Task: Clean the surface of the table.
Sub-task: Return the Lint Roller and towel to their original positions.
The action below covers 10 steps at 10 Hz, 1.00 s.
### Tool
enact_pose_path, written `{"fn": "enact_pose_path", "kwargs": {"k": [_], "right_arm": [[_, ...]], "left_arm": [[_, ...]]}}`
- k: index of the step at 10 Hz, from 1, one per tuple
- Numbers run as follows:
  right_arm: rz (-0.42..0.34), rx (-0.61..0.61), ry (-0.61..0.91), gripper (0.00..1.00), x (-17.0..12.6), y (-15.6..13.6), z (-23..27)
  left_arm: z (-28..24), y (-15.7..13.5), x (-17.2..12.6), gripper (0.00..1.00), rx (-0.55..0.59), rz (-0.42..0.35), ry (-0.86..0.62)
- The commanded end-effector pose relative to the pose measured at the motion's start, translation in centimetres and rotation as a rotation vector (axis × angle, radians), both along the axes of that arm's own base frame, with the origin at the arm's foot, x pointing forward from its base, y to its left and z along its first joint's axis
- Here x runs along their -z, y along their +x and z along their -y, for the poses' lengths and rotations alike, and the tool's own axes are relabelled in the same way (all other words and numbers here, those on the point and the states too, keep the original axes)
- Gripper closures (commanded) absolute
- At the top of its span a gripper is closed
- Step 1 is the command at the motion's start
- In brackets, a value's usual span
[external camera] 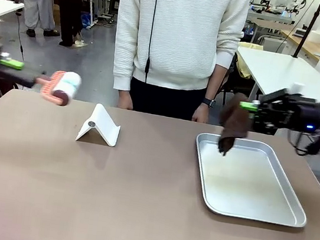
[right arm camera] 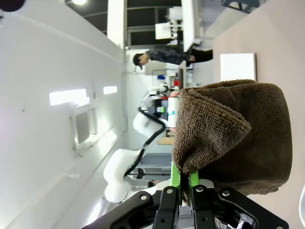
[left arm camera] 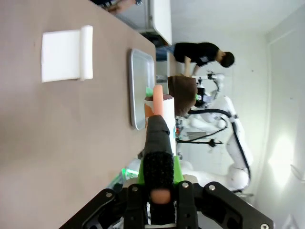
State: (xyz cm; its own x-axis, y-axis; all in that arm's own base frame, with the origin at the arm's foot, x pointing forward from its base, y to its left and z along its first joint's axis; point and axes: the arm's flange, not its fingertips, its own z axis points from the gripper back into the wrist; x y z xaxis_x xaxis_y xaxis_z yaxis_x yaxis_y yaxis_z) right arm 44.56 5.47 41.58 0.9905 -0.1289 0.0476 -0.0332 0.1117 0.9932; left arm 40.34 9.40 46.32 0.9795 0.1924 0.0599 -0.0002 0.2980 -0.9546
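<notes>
Wide greyish-brown matte table (external camera: pixel 107 196) spans the whole near scene in front view, top mostly bare. Left gripper (external camera: pixel 14 64) comes in at far left, above the table's far-left corner, fingers clamped on the pink handle of a lint roller (external camera: pixel 61 87) with a white roll; roller head points right, hangs in the air just above the table's far edge, not touching. Left wrist view: same left gripper (left arm camera: pixel 160 191) closed tight on the pink handle, dark grip sleeve between green pads, roller (left arm camera: pixel 162 112) sticking out ahead.

Right gripper (external camera: pixel 251 107) at far right, over the far edge of the table, closed on a dark brown terry cloth (external camera: pixel 233 123). Cloth droops down; its lower tip hangs at the far-left corner of the shiny silver metal tray (external camera: pixel 254 214), can't tell if touching. Right wrist view: right gripper (right arm camera: pixel 185 183) pinching a fold of the brown cloth (right arm camera: pixel 238 138), cloth bunched up in front of the camera.

Tray sits on the right half of the table, inside bare. White folded plastic stand (external camera: pixel 99 126), tent-shaped, sits left of centre, toward the far side, well apart from the tray.

Person in a white knit sweater (external camera: pixel 181 33) stands at the far edge, centre, hands down behind the table's edge, watch on one wrist.
</notes>
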Motion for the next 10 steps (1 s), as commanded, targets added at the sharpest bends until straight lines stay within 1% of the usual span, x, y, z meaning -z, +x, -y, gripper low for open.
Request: {"fn": "enact_pose_path", "kwargs": {"k": [1,2,3,5,6,7,8,9,10], "right_arm": [[0.007,0.029,-0.073,0.93,0.8,3.1,-4.4],[0.014,0.026,-0.136,0.93,1.8,4.0,-7.2],[-0.011,-0.044,-0.19,0.93,3.5,4.7,-10.3],[-0.022,-0.077,-0.282,0.93,6.6,5.6,-14.3],[-0.008,-0.094,-0.343,0.93,8.1,5.6,-15.8],[-0.02,-0.116,-0.372,0.93,9.5,5.5,-16.8],[-0.026,-0.11,-0.408,0.93,10.4,5.5,-17.1],[-0.032,-0.096,-0.422,0.93,10.8,5.6,-17.1],[-0.049,-0.08,-0.442,0.93,11.2,5.7,-16.8]], "left_arm": [[5.1,1.2,-1.2,0.78,-0.023,0.042,0.094],[8.0,2.5,-1.6,0.78,-0.018,0.046,0.167],[11.0,3.8,-1.8,0.78,-0.016,0.065,0.259],[15.4,6.8,-1.2,0.78,-0.035,0.053,0.352],[17.1,8.1,-0.4,0.78,-0.03,0.037,0.405],[18.7,9.6,0.2,0.78,-0.04,0.057,0.455],[19.5,10.2,0.7,0.78,-0.051,0.07,0.49],[20.1,10.5,1.4,0.78,0.004,0.061,0.525],[20.5,10.4,2.1,0.78,0.055,0.027,0.555]]}}
